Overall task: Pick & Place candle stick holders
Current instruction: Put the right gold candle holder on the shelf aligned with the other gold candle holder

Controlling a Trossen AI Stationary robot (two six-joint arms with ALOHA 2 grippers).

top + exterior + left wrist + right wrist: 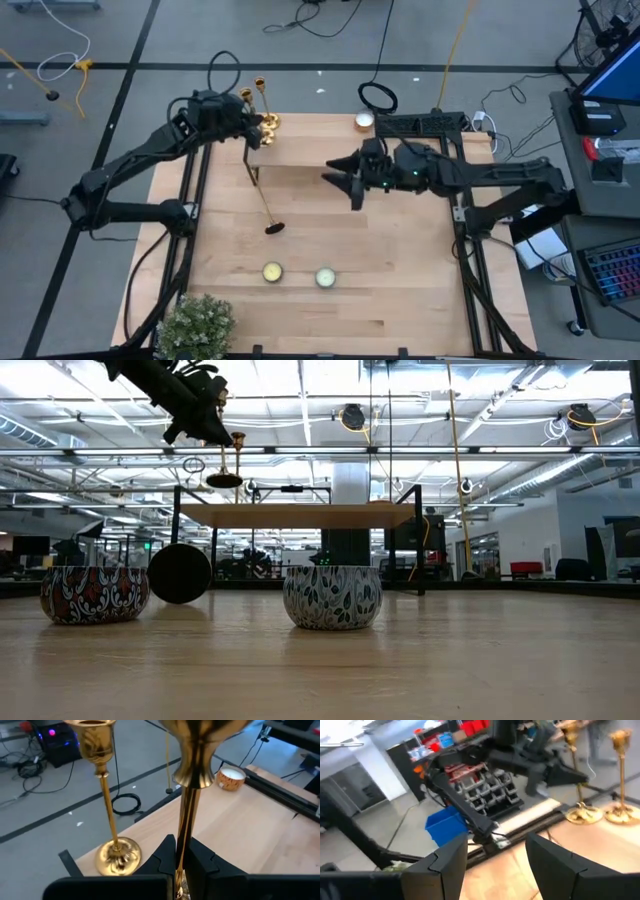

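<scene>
- Candlesticks: three gold ones show; one stands at the table's [400, 290] far edge near the far-left corner, another leans against the raised shelf, the third is in the left gripper [256, 135].
- Held candlestick [192, 795] has its thin stem pinched between the left fingers [205, 865], which are closed tight on it; its wider flared part is beyond the fingertips in the left wrist view.
- From above, the left gripper is over the far-left part of the table, touching distance from the standing one, and the held candlestick is off the surface.
- One standing candlestick [107, 810] is upright on its round base [117, 857] just beside the held one, close to the table's edge.
- From the right wrist, the standing candlestick [577, 775] and the held one are side by side, bases near each other.
- Right gripper [345, 180] hangs over the middle of the table, well apart from the candlesticks; its fingers [445, 865] are partly apart and hold nothing.
- The leaning candlestick with a round dark foot [274, 228] is on the table between the left gripper and the near candles.
- Two small candles [272, 271] and [325, 277] are toward the near edge; another [364, 121] is at the far edge.
- A plant [195, 325] is at the near-left corner.
</scene>
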